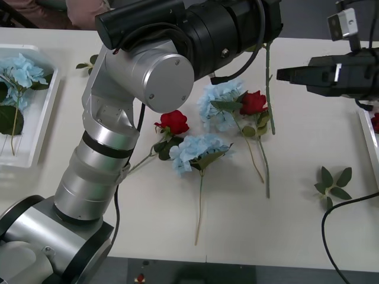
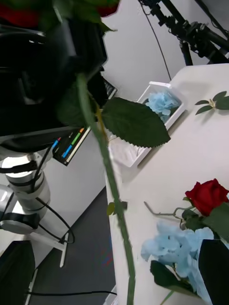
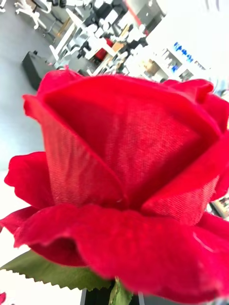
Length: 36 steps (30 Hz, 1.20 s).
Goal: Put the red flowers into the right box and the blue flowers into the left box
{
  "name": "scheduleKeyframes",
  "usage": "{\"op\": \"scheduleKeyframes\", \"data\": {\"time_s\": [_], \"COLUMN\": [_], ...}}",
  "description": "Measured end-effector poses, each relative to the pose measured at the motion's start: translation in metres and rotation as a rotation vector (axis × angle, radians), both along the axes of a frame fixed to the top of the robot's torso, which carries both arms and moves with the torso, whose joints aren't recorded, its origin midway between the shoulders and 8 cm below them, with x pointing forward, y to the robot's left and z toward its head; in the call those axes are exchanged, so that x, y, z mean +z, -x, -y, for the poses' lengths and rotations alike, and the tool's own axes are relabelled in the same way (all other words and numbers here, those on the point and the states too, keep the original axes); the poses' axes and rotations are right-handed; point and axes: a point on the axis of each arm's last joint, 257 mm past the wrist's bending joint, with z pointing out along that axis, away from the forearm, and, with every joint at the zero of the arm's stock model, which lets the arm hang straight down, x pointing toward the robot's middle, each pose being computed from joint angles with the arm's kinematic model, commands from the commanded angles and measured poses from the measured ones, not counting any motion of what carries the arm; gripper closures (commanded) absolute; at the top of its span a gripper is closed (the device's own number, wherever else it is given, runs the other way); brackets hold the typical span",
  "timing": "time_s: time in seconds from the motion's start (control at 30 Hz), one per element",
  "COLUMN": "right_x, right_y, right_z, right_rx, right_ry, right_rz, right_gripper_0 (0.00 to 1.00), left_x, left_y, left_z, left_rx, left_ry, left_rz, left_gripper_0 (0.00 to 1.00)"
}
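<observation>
My left gripper (image 1: 265, 32) is raised over the far middle of the table, shut on a red flower (image 3: 124, 181). Its long green stem (image 1: 269, 89) hangs down, and the right wrist view shows that stem (image 2: 109, 176) with a big leaf. On the table lie two more red flowers (image 1: 174, 122) (image 1: 253, 102) and two blue flowers (image 1: 219, 103) (image 1: 195, 151). The left box (image 1: 47, 112) holds blue flowers. Only the edge of the right box (image 1: 367, 142) shows. My right gripper (image 1: 285, 74) hovers open just right of the hanging stem, holding nothing.
A loose leaf sprig (image 1: 333, 183) lies near the right box and another (image 1: 89, 62) at the back left. A black cable (image 1: 331, 236) curls over the table's front right corner. My left arm (image 1: 106, 148) spans the left half of the table.
</observation>
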Motion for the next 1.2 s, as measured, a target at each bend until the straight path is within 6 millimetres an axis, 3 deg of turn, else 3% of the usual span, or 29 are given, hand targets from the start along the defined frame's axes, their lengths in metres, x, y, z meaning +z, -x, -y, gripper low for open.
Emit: {"op": "scheduleKeyframes", "data": {"time_s": [0.23, 0.27, 0.33, 0.37, 0.4, 1.0, 1.03, 1.1, 1.13, 1.2], "right_x": [-0.005, -0.006, -0.010, -0.011, -0.013, -0.011, -0.011, -0.011, -0.011, -0.011], "right_y": [-0.010, -0.011, -0.013, -0.013, -0.014, -0.013, -0.013, -0.013, -0.013, -0.013], "right_z": [-0.037, -0.040, -0.045, -0.047, -0.048, -0.048, -0.048, -0.048, -0.048, -0.048], "right_rx": [0.010, 0.006, 0.004, 0.004, 0.005, 0.004, 0.004, 0.004, 0.004, 0.004], "right_ry": [-0.009, -0.010, -0.003, 0.000, 0.003, -0.006, -0.006, -0.007, -0.007, -0.007], "right_rz": [-0.028, -0.039, -0.050, -0.053, -0.055, -0.083, -0.083, -0.083, -0.083, -0.083], "right_gripper_0": [0.01, 0.15, 0.73, 0.90, 0.99, 1.00, 1.00, 1.00, 1.00, 1.00], "left_x": [-0.004, -0.005, -0.006, -0.006, -0.007, -0.007, -0.007, -0.007, -0.007, -0.007], "left_y": [-0.012, -0.013, -0.015, -0.015, -0.016, -0.016, -0.016, -0.016, -0.016, -0.016], "left_z": [-0.012, -0.014, -0.016, -0.017, -0.018, -0.019, -0.019, -0.019, -0.019, -0.019], "left_rx": [0.020, 0.023, 0.028, 0.030, 0.032, 0.033, 0.033, 0.033, 0.033, 0.033], "left_ry": [0.077, 0.074, 0.068, 0.066, 0.063, 0.062, 0.062, 0.062, 0.062, 0.062], "left_rz": [-0.091, -0.090, -0.088, -0.087, -0.086, -0.087, -0.087, -0.087, -0.087, -0.087], "left_gripper_0": [1.00, 1.00, 1.00, 1.00, 1.00, 1.00, 0.96, 0.17, 0.04, 0.00]}}
